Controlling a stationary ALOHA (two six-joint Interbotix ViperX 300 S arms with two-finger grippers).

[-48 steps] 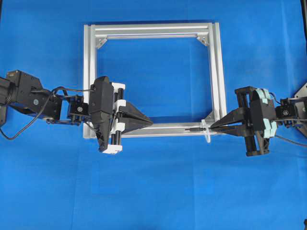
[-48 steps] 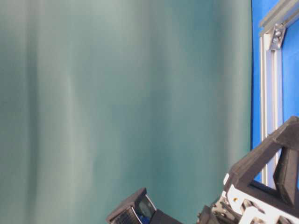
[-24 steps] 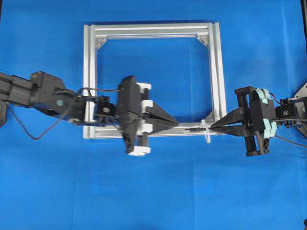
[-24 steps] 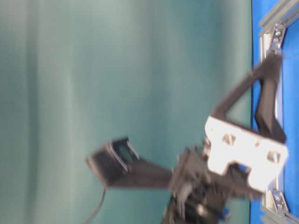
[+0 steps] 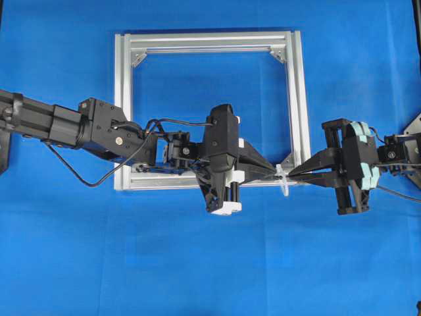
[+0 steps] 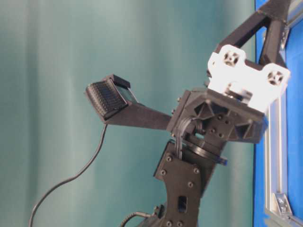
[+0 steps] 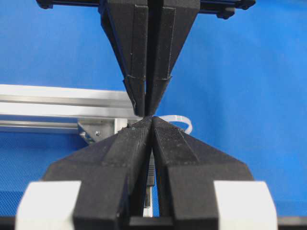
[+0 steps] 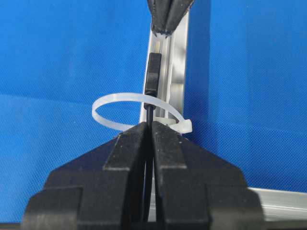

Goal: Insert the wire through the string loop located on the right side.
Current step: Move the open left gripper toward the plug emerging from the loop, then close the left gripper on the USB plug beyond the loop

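Matte black segmented arms, boxy links studded with small screws. Thin black cables looping loose along the left arm. Left gripper: wedge-shaped black fingers on white blocks. Right gripper: the same tapered black fingers, pale teal padding on the body. Ribbed inner faces on the fingertips.

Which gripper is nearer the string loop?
Right. The right gripper sits at the string loop, gripping the wire through it; the left gripper is just beyond the plug.
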